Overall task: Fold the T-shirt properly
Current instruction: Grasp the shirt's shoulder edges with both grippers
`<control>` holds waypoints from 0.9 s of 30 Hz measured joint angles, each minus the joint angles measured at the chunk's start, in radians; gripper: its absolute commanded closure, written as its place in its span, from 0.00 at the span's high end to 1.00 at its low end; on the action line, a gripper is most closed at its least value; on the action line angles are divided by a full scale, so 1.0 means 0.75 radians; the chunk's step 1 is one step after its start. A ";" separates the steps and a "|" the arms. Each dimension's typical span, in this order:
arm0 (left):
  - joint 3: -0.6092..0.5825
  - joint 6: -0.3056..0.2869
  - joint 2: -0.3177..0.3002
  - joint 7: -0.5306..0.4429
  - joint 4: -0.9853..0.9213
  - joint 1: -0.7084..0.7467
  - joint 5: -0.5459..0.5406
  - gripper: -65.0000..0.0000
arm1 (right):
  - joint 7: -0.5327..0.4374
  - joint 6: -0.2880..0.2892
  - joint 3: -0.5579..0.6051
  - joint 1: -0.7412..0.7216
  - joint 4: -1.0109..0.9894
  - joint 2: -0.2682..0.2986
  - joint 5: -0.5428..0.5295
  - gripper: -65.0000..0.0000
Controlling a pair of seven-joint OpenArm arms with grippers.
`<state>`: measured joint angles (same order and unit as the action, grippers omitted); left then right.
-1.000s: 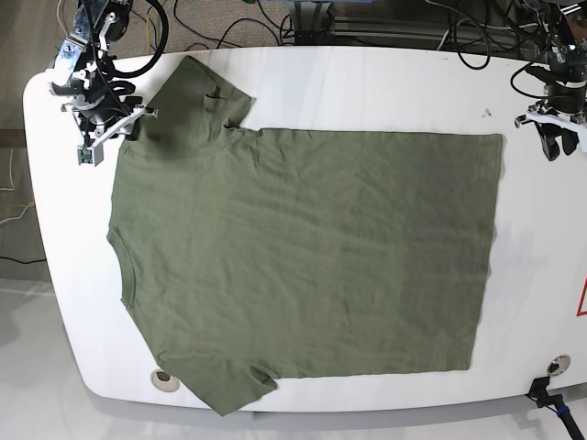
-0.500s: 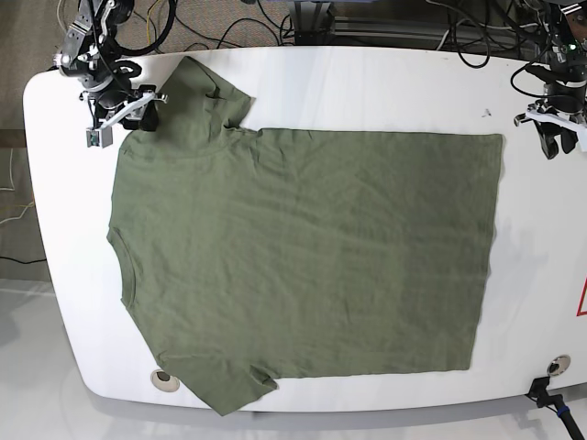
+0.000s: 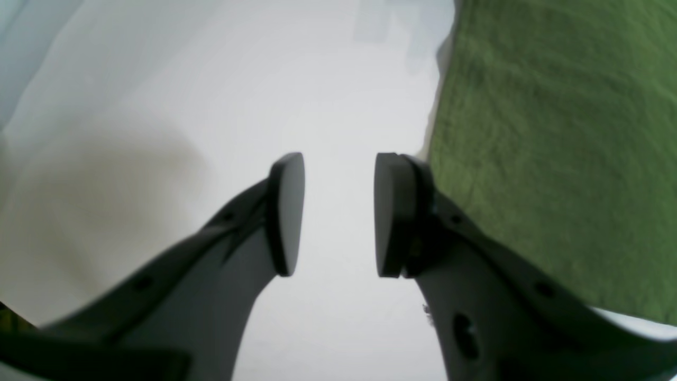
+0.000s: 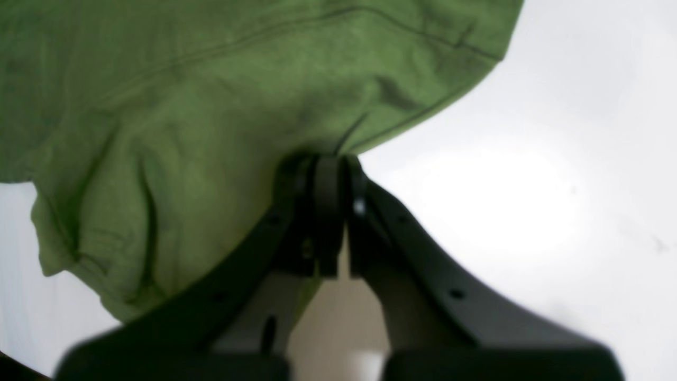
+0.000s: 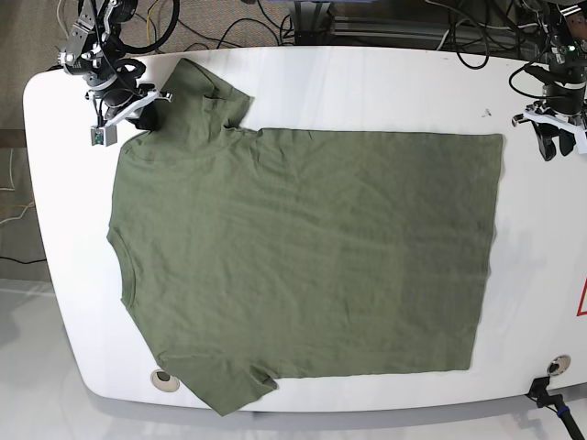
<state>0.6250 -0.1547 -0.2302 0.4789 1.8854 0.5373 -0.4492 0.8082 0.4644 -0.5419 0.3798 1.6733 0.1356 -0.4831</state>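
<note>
- T-shirt (image 5: 303,261): spread flat on the white table (image 5: 367,82), neck at the left, hem at the right, one sleeve at the far left corner
- Right gripper (image 4: 328,164): jaws pressed together on the edge of the far-left sleeve; cloth puckered at the pinch
- Left gripper (image 3: 338,211): jaws parted, nothing between them, over bare table just beside the far-right hem corner

The surface (image 5: 367,87) is white with rounded corners and carries a small dark mark (image 5: 486,113) near its far right side. Black cables (image 5: 266,23) lie behind it on the floor (image 5: 23,55), and the light is even and bright
</note>
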 measured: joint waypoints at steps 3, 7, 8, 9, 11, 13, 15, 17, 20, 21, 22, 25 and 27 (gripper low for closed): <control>-0.021 -0.032 0.000 0.001 -0.003 0.004 -0.001 0.35 | 0.001 0.001 -0.001 -0.003 -0.005 0.001 0.001 0.00; -0.032 -0.301 -0.030 0.142 -0.034 -0.018 -0.103 0.54 | 0.005 0.010 0.001 -0.003 0.002 0.000 0.007 0.00; -0.053 -0.342 -0.042 0.248 -0.052 -0.031 -0.149 0.56 | 0.006 0.010 0.001 -0.003 0.002 0.001 0.009 0.00; -0.063 -0.350 -0.043 0.310 -0.079 -0.041 -0.169 0.58 | 0.009 0.010 0.001 -0.004 0.002 0.001 0.009 0.00; -0.074 -0.351 -0.067 0.381 -0.134 -0.056 -0.217 0.59 | 0.010 0.010 0.001 -0.004 0.002 0.001 0.008 0.00; -0.084 -0.321 -0.094 0.426 -0.230 -0.102 -0.219 0.56 | 0.014 0.010 0.001 -0.007 0.004 0.001 0.008 0.00; -0.101 -0.318 -0.096 0.445 -0.318 -0.137 -0.239 0.52 | 0.024 0.011 0.001 -0.006 0.010 0.001 0.010 0.00; -0.116 -0.326 -0.113 0.455 -0.405 -0.165 -0.257 0.47 | 0.024 0.010 0.001 -0.004 0.011 -0.001 0.010 0.00; -0.113 -0.333 -0.100 0.435 -0.482 -0.210 -0.285 0.52 | 0.030 0.020 -0.003 -0.003 0.010 0.000 0.009 0.00; -0.113 -0.338 -0.102 0.411 -0.512 -0.217 -0.304 0.52 | 0.018 0.014 -0.002 -0.003 0.010 0.000 0.004 0.00; -0.107 -0.358 -0.106 0.394 -0.556 -0.245 -0.326 0.52 | 0.018 0.014 -0.002 -0.003 0.010 0.000 0.003 0.00; -0.111 -0.355 -0.111 0.384 -0.597 -0.289 -0.362 0.51 | 0.017 0.012 -0.002 -0.003 0.010 0.000 -0.001 0.00; -0.112 -0.356 -0.106 0.379 -0.598 -0.289 -0.363 0.51 | 0.015 0.011 0.001 -0.003 0.010 0.000 -0.001 0.00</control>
<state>0.5407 -0.4213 -0.3099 0.7631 1.4368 0.3202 -0.7212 0.8192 0.4728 -0.5415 0.3775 1.6810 0.1356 -0.4835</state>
